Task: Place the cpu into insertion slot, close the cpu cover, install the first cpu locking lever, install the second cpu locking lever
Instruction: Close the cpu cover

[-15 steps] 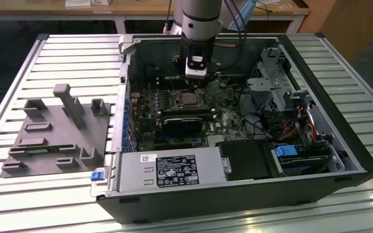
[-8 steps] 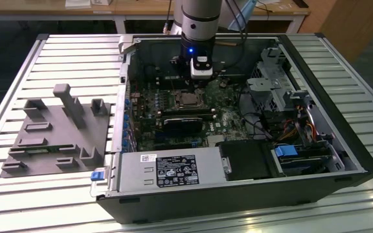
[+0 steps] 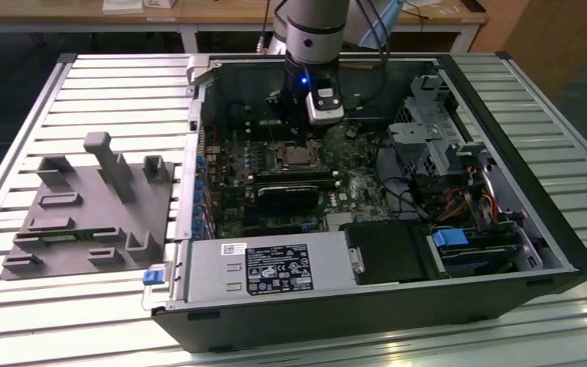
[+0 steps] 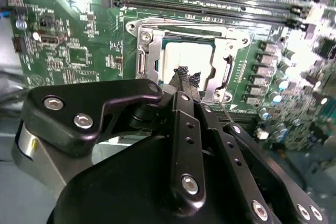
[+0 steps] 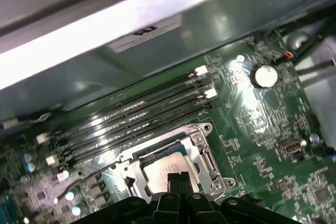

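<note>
- Exterior view: the gripper (image 3: pixel 296 142) hangs low inside the open computer case (image 3: pixel 375 313), just above the insertion slot (image 3: pixel 296 157) on the green motherboard (image 3: pixel 360 191). The case lies on a slatted metal table (image 3: pixel 120 84). A grey fixture block (image 3: pixel 89 210) sits well apart, on the exterior view's left. We judge the working room tight, with the case walls and the drive cage (image 3: pixel 426 138) close by.
- Second wrist view: the cpu (image 4: pixel 184 56) lies seated in the slot, pale metal top upward. The cpu cover (image 4: pixel 227 64) appears to lie flat around it. The pincer's tips are drawn together and hold nothing, poised over the chip's edge. We cannot tell whether any lever is latched.
- First wrist view: the chip sits inside the silver frame, with the long memory slots (image 5: pixel 136 119) just beside it.
- Handling, as we judge it: the chip is light, stiff, smooth-topped and delicate underneath, so it should be taken by its edges. The cover is thin, springy metal and should be pressed on the frame, never through the window.
</note>
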### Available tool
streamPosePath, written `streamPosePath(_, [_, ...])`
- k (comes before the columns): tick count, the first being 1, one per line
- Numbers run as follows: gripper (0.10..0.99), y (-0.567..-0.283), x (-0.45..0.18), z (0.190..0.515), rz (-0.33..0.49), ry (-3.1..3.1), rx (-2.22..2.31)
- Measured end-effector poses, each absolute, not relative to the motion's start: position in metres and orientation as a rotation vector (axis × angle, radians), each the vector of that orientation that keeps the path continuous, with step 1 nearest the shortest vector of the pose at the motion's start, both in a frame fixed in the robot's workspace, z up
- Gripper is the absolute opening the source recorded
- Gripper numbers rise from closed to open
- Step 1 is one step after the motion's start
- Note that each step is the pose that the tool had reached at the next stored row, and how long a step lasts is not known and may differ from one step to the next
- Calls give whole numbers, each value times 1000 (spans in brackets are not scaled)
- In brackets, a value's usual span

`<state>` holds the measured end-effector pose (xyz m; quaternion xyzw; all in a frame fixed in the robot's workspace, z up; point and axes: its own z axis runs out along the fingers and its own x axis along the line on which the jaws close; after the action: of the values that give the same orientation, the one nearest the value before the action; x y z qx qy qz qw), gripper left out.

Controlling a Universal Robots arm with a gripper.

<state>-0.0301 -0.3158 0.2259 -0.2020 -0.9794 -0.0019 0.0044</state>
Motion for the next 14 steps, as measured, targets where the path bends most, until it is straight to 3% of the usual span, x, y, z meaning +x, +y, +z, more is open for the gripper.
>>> streamPosePath(14, [102,-317,-31,224,-19,-3155,-414])
